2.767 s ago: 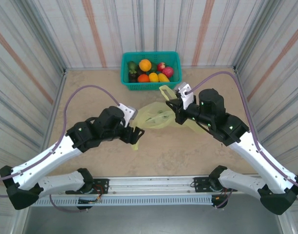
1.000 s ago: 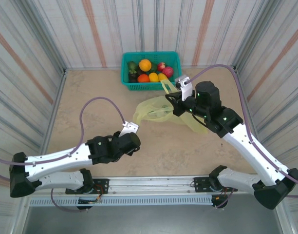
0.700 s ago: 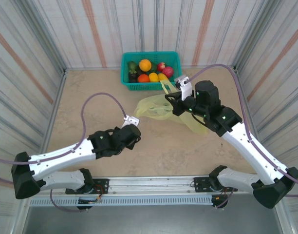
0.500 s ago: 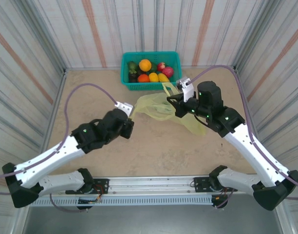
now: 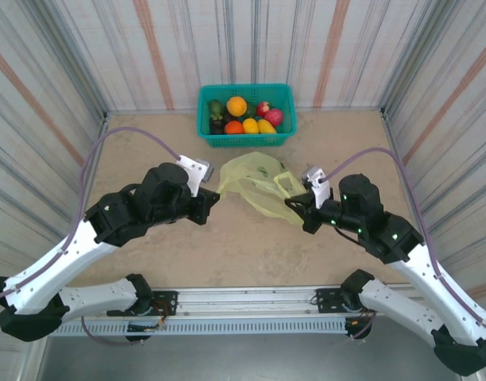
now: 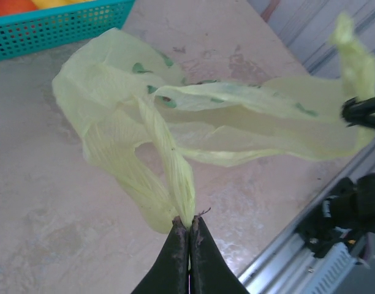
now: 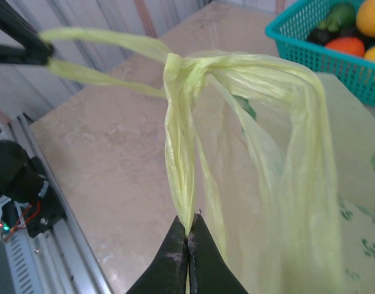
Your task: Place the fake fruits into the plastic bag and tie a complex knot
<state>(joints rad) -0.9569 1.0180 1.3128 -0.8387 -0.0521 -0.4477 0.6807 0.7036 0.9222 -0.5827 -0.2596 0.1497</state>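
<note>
The plastic bag (image 5: 252, 179) is stretched over the worktop (image 5: 148, 151). Left fingers (image 6: 177, 257) are closed on 1 handle, right fingers (image 7: 174, 260) on the other; the fake fruits (image 5: 244, 116) sit in the basket (image 5: 243, 140).

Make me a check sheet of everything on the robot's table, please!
Surface: beige table, bare and mottled.
Job's things: fake fruits piled in the teal basket at the far wall; plastic bag stretched out mid-table, no fruit seen inside.
Clutter: nothing seen.
End effectors: left end effector shut on one bag handle; right end effector shut on another.
Cables: purple cables loop above each arm, clear of the bag.
Surroundings: striped walls; metal rail at the near edge.
</note>
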